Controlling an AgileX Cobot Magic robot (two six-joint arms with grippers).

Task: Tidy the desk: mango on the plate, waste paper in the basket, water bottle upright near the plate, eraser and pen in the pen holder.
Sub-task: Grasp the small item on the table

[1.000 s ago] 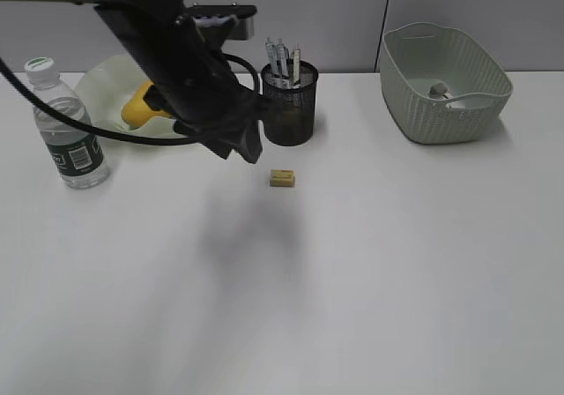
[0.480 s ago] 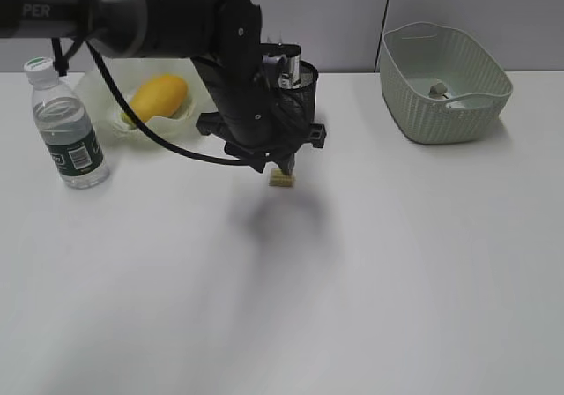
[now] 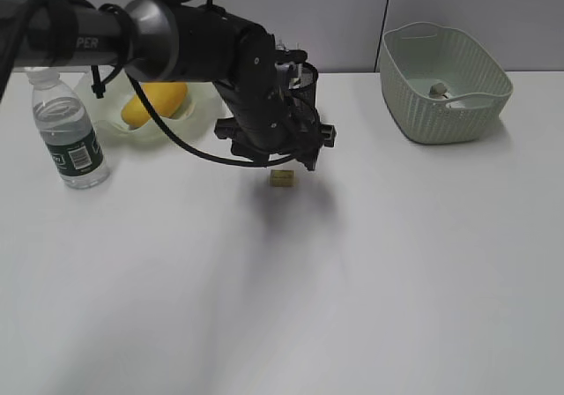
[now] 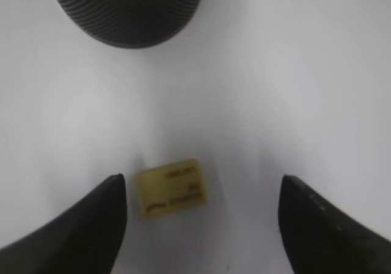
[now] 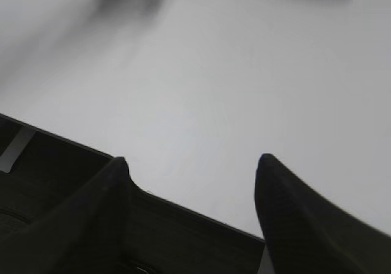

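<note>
In the lower middle of the left wrist view, the flat yellow eraser (image 4: 171, 188) lies between the left gripper's (image 4: 201, 216) spread black jaws. The right gripper (image 5: 192, 182) is spread too.

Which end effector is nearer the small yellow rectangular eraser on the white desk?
Left. The left end effector hovers over the small yellow rectangular eraser, fingers either side. The right end effector is back at the desk edge.
</note>
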